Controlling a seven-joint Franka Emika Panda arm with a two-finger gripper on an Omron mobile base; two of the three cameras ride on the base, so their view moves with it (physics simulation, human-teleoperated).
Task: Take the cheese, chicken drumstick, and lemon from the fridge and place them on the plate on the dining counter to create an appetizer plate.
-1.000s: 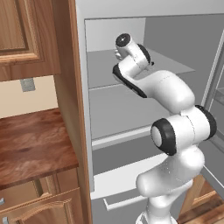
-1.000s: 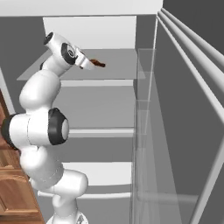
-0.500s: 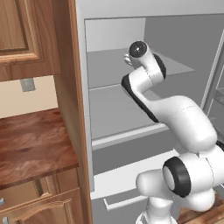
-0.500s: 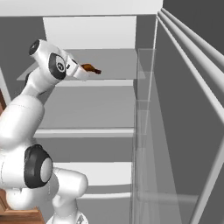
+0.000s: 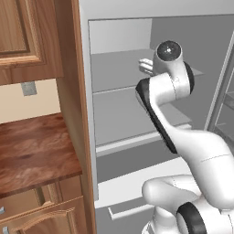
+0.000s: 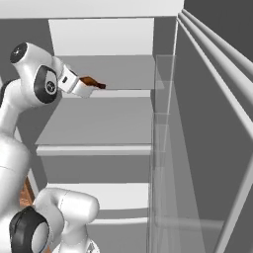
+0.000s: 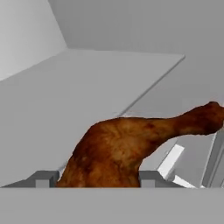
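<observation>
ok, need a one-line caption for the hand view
End effector gripping the chicken drumstick above a grey fridge shelf.

One chicken drumstick (image 7: 131,144), one fridge (image 6: 113,143) with three shelves showing, one wooden counter (image 5: 32,151).

Cupboard: brown wooden upper cupboard (image 5: 27,41) at the left.
Wall: beige strip with a grey outlet (image 5: 29,88).
Counter: glossy wood counter (image 5: 32,155) above drawers.
</observation>
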